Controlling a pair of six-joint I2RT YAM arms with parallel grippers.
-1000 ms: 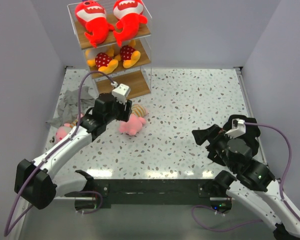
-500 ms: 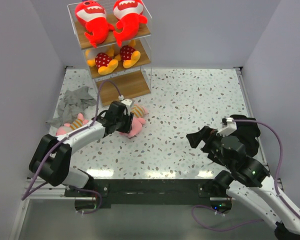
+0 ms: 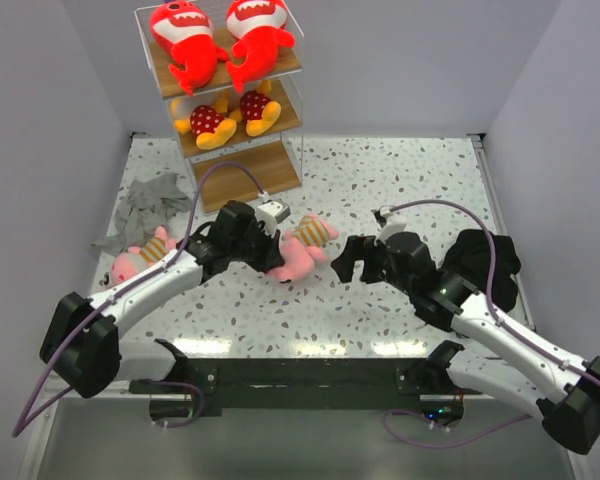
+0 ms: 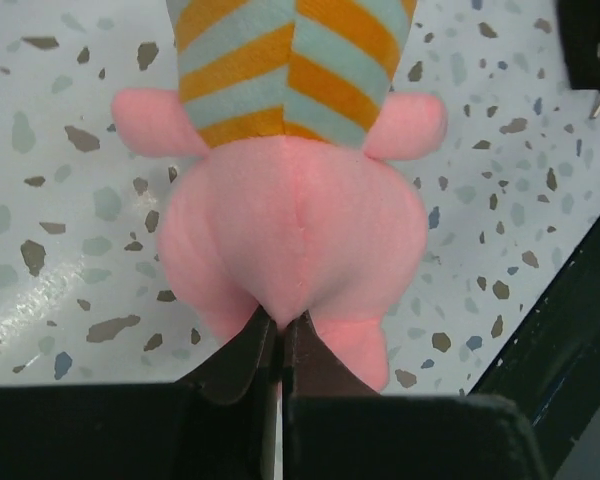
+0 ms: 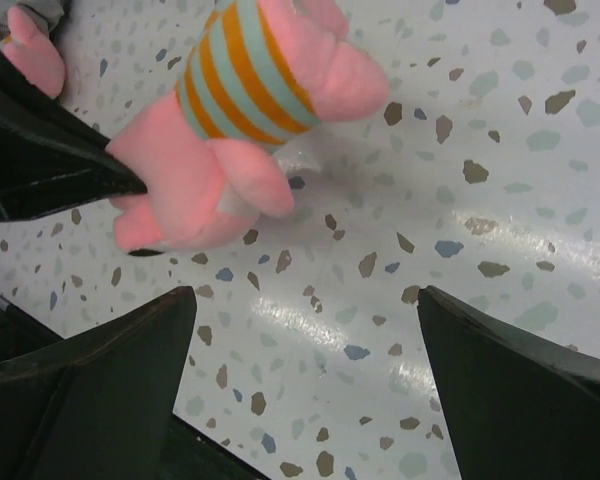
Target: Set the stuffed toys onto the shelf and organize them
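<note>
The left tool (image 4: 278,335), apart a moment ago, now clamps the head of the pink striped toy (image 3: 302,250), low over the table (image 3: 410,190) and well short of the shelf (image 3: 265,172), while the right tool (image 3: 347,258) has swung in wide open beside it, likely for a handover

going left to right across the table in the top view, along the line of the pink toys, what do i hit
loose pink toy → left gripper, jaws shut on the second pink toy → right gripper, jaws open. The grey cloth is left out, since it overlaps the loose pink toy.
</note>
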